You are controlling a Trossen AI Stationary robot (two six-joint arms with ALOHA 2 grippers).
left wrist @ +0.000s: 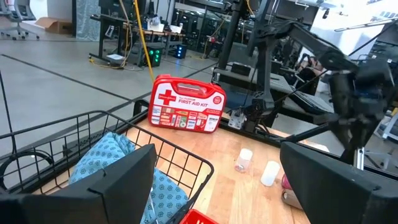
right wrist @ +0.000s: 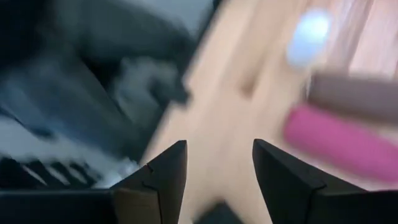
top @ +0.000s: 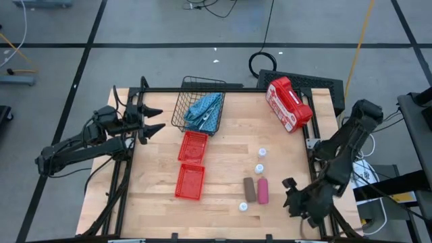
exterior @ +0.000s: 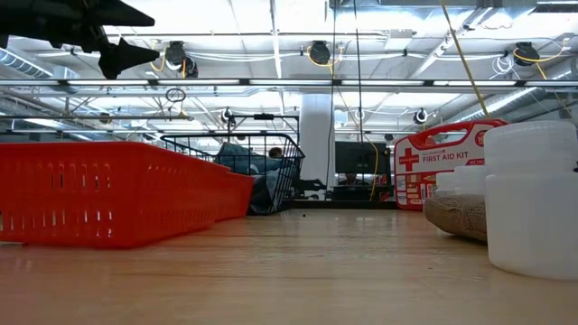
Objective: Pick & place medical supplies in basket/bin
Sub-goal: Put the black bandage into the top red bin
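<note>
Basket (top: 192,94) at worktop (top: 223,162) 12 o'clock holds the blue pouch (top: 206,111). Two red bins (top: 192,165) at centre, contents not visible. Brown roll (top: 250,190), pink roll (top: 262,190) and vials (top: 260,160) lie at 4 o'clock. Left gripper (top: 156,120) at 9 o'clock, fingers apart, empty. Right gripper (top: 289,190) at 4 o'clock, parted, empty.

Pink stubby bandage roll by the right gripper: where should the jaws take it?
Grip the pink stubby bandage roll around its middle, from above, probably jaws along its length: it lies flat, with the brown bandage roll tight against one long side, leaving its ends and other long side free.
</note>
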